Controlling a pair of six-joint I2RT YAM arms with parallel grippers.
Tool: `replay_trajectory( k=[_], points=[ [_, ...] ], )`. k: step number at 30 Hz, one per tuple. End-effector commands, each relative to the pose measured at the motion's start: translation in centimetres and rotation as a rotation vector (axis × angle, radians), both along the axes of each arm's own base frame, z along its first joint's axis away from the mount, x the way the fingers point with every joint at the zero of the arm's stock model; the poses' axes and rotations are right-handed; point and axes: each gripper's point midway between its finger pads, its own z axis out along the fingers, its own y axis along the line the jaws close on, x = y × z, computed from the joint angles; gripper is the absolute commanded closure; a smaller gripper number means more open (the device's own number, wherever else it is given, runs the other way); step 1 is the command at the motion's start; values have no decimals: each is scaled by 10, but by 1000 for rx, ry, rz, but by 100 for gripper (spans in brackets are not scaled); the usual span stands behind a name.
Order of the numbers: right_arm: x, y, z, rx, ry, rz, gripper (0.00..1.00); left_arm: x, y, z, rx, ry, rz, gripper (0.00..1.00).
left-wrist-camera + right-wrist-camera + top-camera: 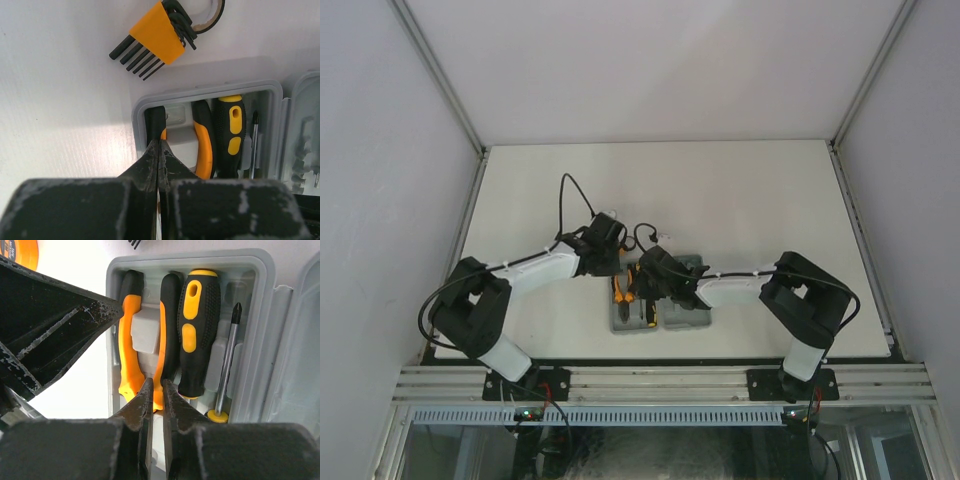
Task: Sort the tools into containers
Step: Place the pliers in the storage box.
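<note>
The grey case (686,316) lies open near the front edge. In the right wrist view its left half (260,270) holds the orange-handled pliers (128,330), a yellow-and-black screwdriver (199,325) and a thin screwdriver (227,360). My right gripper (155,386) is closed to a narrow gap on the pliers' right handle near the joint. My left gripper (159,146) is shut and empty, its tip at the pliers' left handle (155,120) by the case's wall (140,102). The hex-key set (156,34) with its ring lies on the table beyond the case. The orange tape measure (22,252) shows at a corner.
The case's other half (305,150) with moulded slots lies to the right. Both arms meet over the case in the top view, my left gripper (613,262) close beside my right gripper (642,285). White walls enclose the table (740,190).
</note>
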Motion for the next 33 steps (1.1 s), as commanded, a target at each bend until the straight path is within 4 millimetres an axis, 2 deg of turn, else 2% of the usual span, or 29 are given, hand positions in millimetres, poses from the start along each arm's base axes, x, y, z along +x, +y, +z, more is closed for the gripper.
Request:
replay_trajectory(
  k=[1,9,14,18,23,25,28,33],
  points=[
    [-44,-50,-74,-229,134,10,97,-56,26,-62,90,208,13,100],
    [-45,-41,-48,-186,89,74,97,-69,14,-38,31,162,-3,100],
    [-49,-29,-29,-153,60,146,96,-67,9,-17,-5,119,-6,100],
    [-43,-15,4,-101,-7,183,95,-53,6,16,-23,34,-5,98],
    [-33,-7,53,-32,-115,225,90,-31,10,69,-38,-121,10,78],
    [-28,-10,69,-21,-156,229,87,-22,16,87,-31,-177,23,72],
    [-22,-24,88,-36,-203,207,84,-13,28,106,-32,-240,54,68],
    [-16,-63,99,-123,-243,120,80,-3,56,120,-38,-298,138,67]
  ],
)
